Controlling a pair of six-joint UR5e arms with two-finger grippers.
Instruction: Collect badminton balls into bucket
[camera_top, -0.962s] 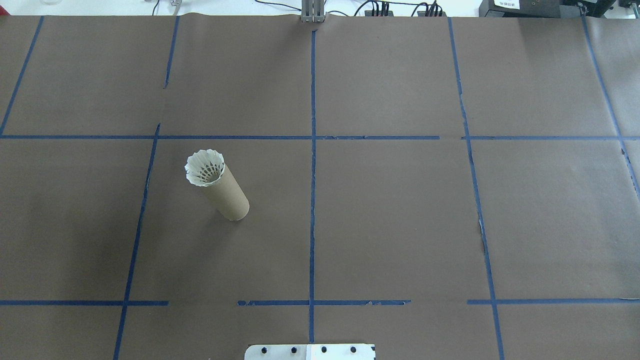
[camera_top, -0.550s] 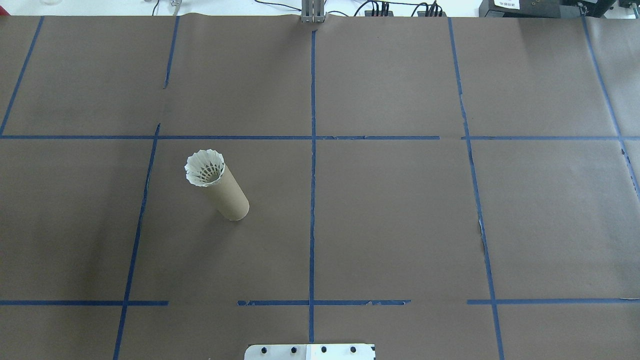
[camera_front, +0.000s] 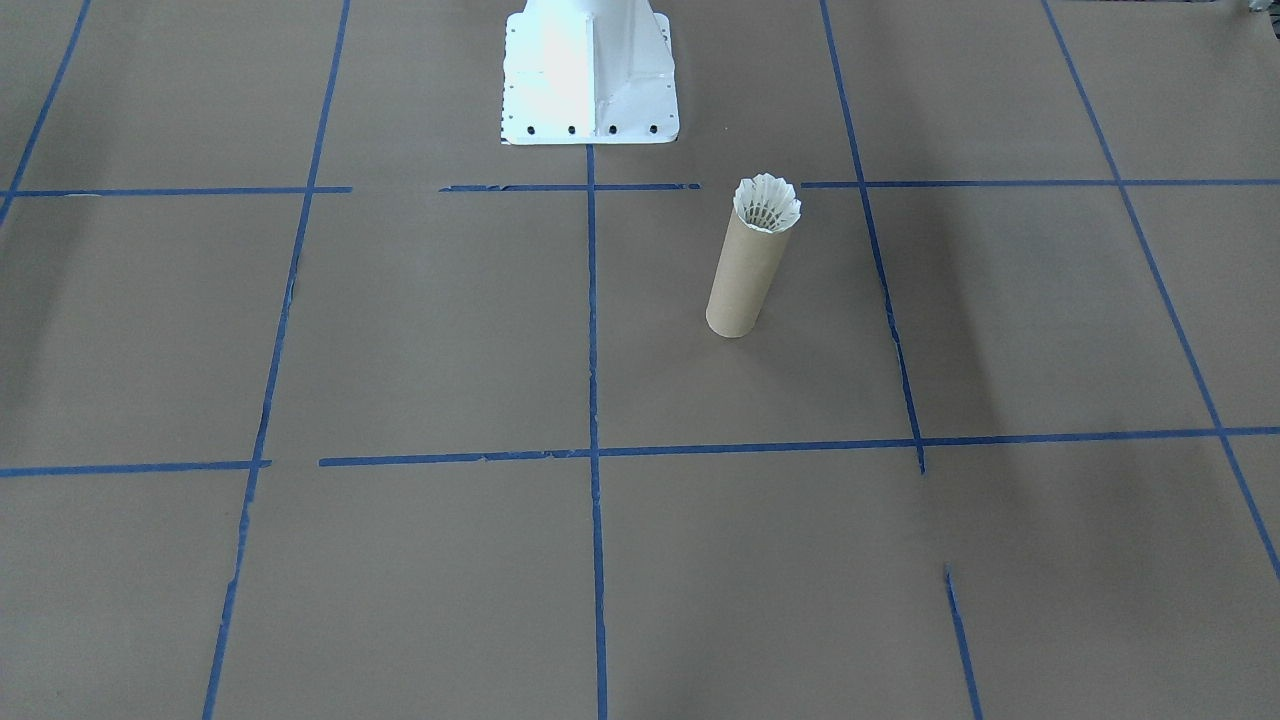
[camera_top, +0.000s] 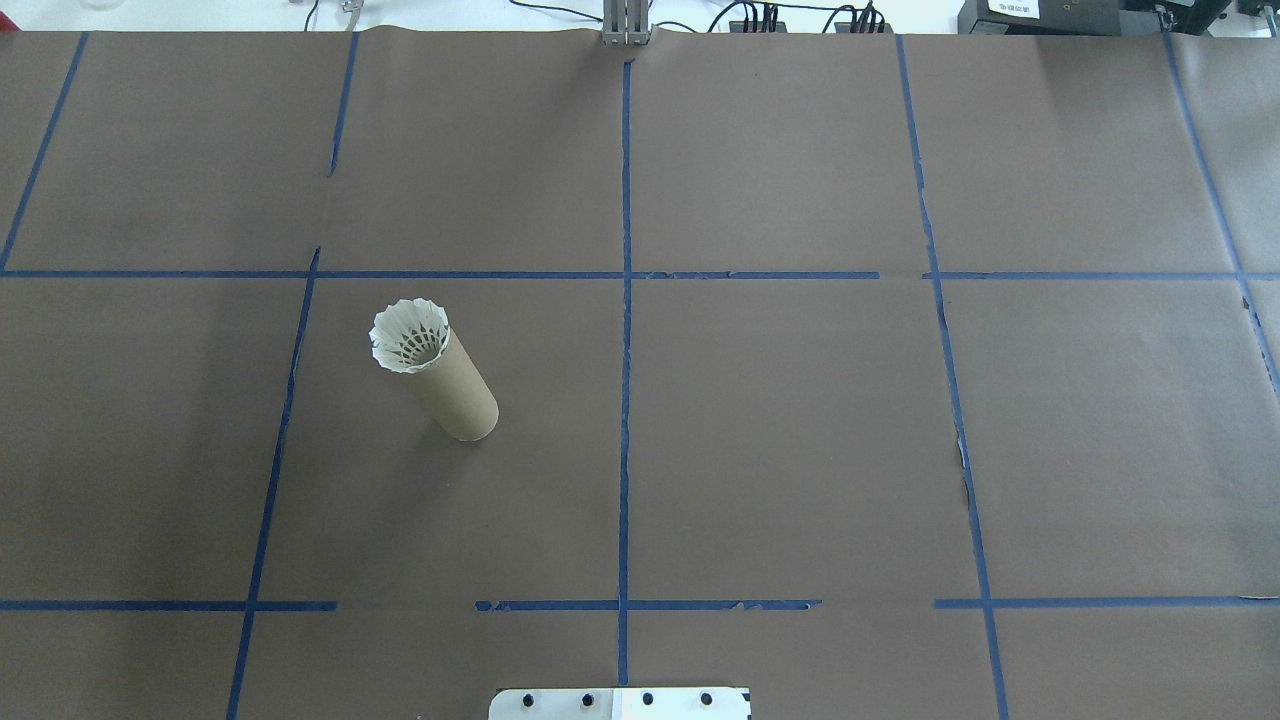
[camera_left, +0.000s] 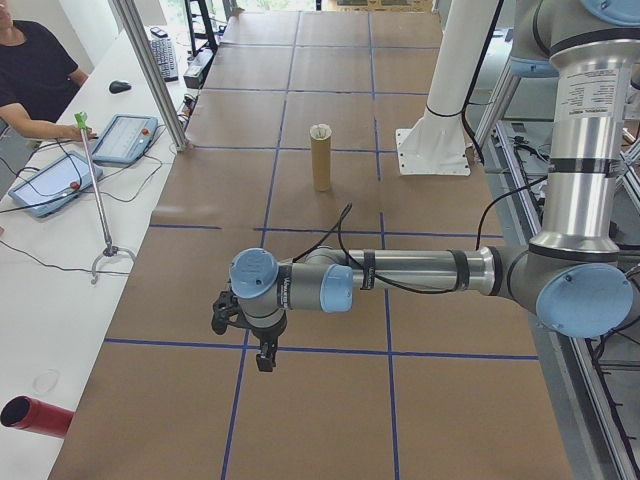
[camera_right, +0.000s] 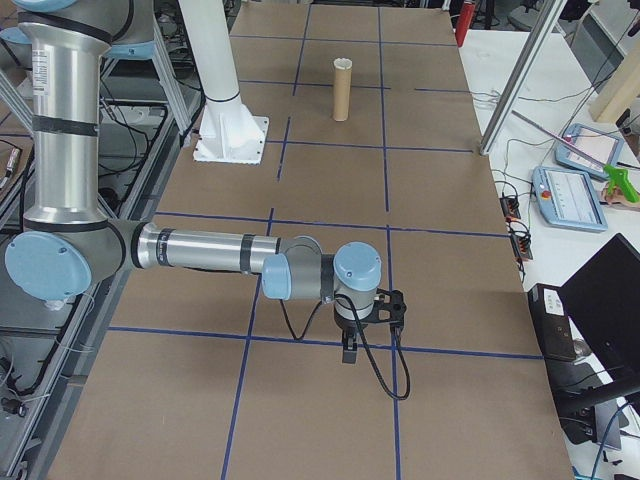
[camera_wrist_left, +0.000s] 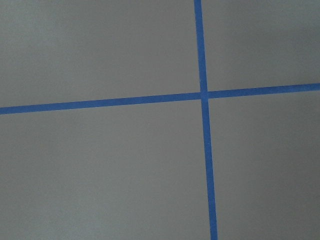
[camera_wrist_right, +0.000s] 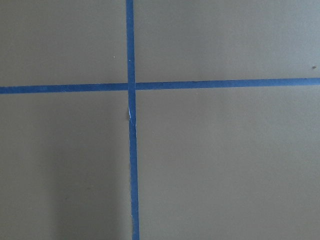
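One brown cardboard bucket (camera_top: 455, 385) is standing upright on the counter (camera_top: 800, 450), on the robot's left half, and one white feather badminton ball (camera_top: 409, 336) is sitting in its open top, its pleated skirt flaring just above the rim. In the front-facing view the same tube (camera_front: 745, 275) is showing smooth, matte walls, with the shuttlecock's (camera_front: 767, 204) ribbed feathers fanning into a scalloped ring; its cork tip is hiding inside.

The counter is wearing flat brown paper, and blue tape lines (camera_top: 625, 350) are dividing it into rectangles. The tape is looking torn and broken in places.

Two arms are stretching out low over the counter's ends, well apart from the bucket. The left claw (camera_left: 243, 335) is hanging above a tape line; the right claw (camera_right: 368, 325) is doing the same at the other end. Both are showing only in the side views, so I cannot tell whether they are released or clenched. Each wrist camera is seeing only paper and one tape cross.

One white metal base (camera_front: 590, 75) is standing beyond. No writing is reading clearly.
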